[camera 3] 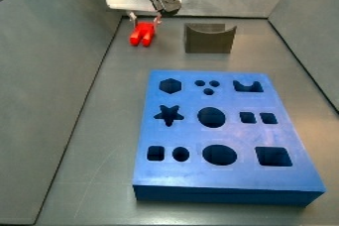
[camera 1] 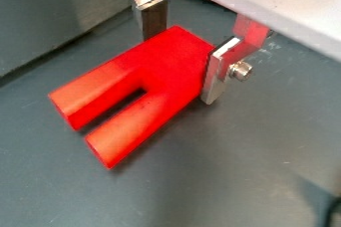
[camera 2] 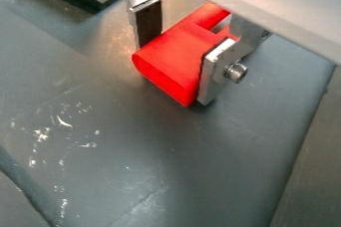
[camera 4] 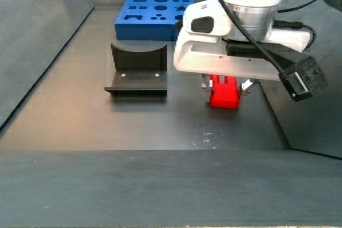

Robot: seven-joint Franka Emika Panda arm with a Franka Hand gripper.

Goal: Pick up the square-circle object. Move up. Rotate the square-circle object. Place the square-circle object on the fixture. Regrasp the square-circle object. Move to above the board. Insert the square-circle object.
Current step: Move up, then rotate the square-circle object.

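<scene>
The hand [camera 1: 186, 47] is down low over the grey worktop [camera 2: 120, 171], its two silver fingers [camera 1: 224, 72] closed in on the solid end of the red block [camera 1: 134, 97]. In both wrist views the dark pads press against opposite sides of that block, so the hand has hold of it. The block's two short prongs stick out away from the fingers, and its underside looks to be at or just above the worktop; I cannot tell whether it touches.

In a side view the red block [camera 3: 141, 34] sits just beside the dark notched fixture [camera 3: 209, 38], with the hand [camera 3: 143, 12] directly above it. The blue board [camera 3: 219, 136] with its cut-out holes lies well apart from the fixture, on the side away from the back wall.

In a side view the fixture [camera 4: 139, 67] and the red block [camera 4: 229, 92] stand side by side, both off to the same side of the board.
</scene>
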